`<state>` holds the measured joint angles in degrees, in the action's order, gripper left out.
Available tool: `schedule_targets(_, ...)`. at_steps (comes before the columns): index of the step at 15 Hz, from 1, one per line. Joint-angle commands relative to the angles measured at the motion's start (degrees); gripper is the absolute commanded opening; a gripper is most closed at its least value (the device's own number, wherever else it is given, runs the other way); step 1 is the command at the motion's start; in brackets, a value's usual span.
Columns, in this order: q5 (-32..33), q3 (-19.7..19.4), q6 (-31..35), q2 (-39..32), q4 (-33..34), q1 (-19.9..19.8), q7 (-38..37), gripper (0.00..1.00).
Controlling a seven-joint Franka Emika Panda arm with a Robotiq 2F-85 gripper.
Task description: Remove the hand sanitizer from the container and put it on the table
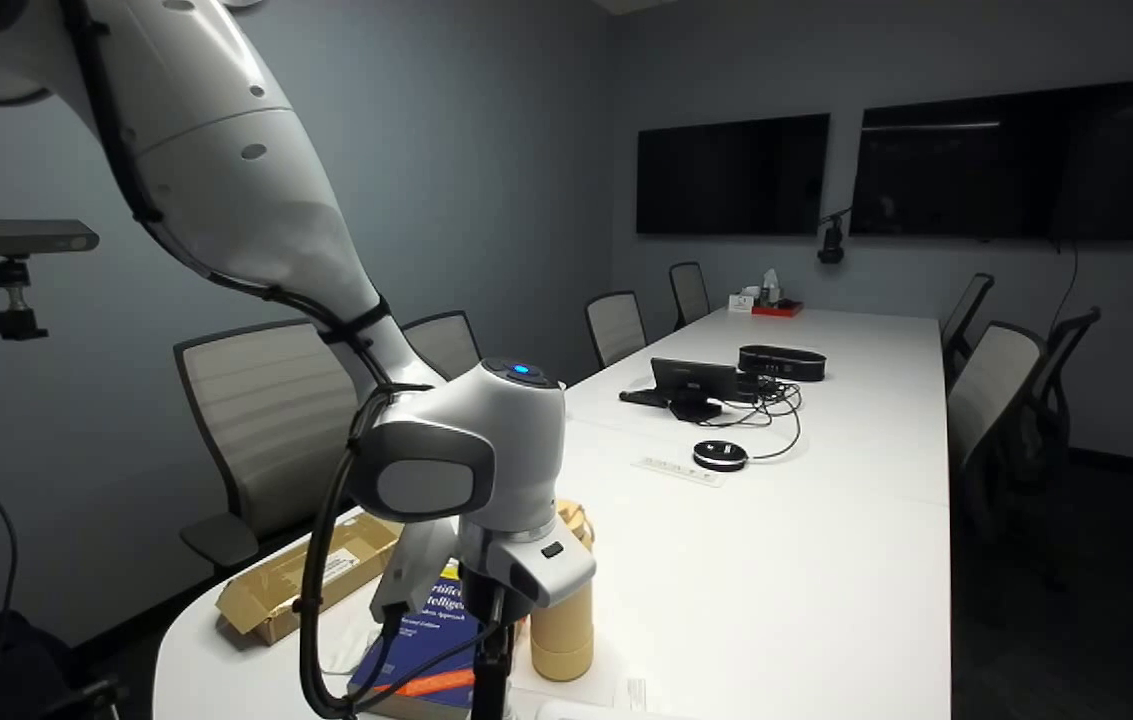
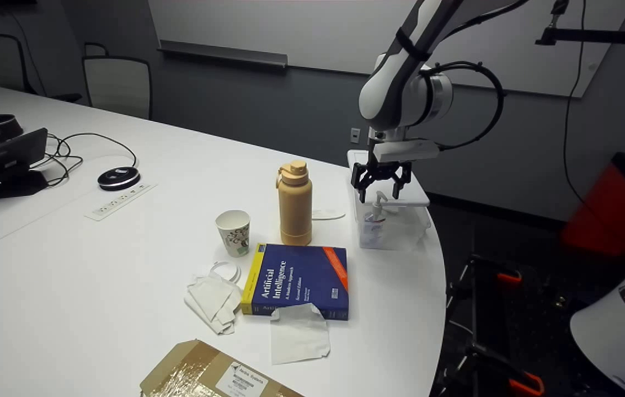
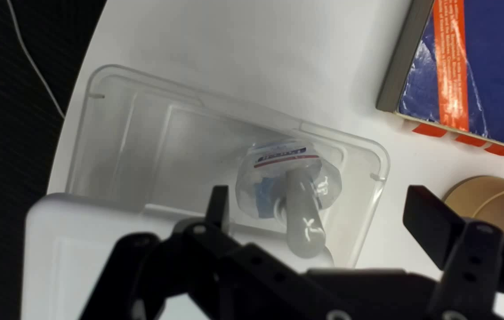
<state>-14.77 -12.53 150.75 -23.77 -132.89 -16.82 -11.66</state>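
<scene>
Black two-fingered gripper (image 2: 379, 195) above clear rectangular plastic container (image 2: 409, 234), fingers (image 3: 427, 220) spread wide apart. Clear plastic pump bottle of hand sanitizer (image 2: 372, 234) stands upright inside container; its pump head (image 3: 306, 235) shows btwn. the fingers in wrist view, contact hard to judge. White plastic lid (image 3: 69, 240) overlaps container's long side, same view. Container rests nr. rounded end of long white table (image 2: 180, 176). Also on table: thick blue book (image 2: 301, 275) w/ orange stripe, tall tan capped bottle (image 2: 295, 212), patterned white paper cup (image 2: 234, 234) (in an ext. view), oblong tan cardboard box (image 2: 210, 368) (both ext. views).
</scene>
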Motion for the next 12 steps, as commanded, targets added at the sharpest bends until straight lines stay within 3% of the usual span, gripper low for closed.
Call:
schedule_targets(1, 0.4, 0.1, -1.9, -1.7, 1.7, -0.2, 2.2, 1.00)
schedule_targets(7, 0.7, 0.2, -2.2, -4.1, 4.3, -0.6, 3.3, 0.97)
schedule_targets(8, 0.6, 0.3, -2.4, -4.2, 4.6, -0.8, 3.9, 0.73)
schedule_targets(9, 0.6, 0.3, -2.7, -4.3, 4.8, -0.9, 4.1, 0.72)
schedule_targets(12, 0.8, 0.1, -3.3, -4.3, 5.0, -0.9, 4.1, 0.52)
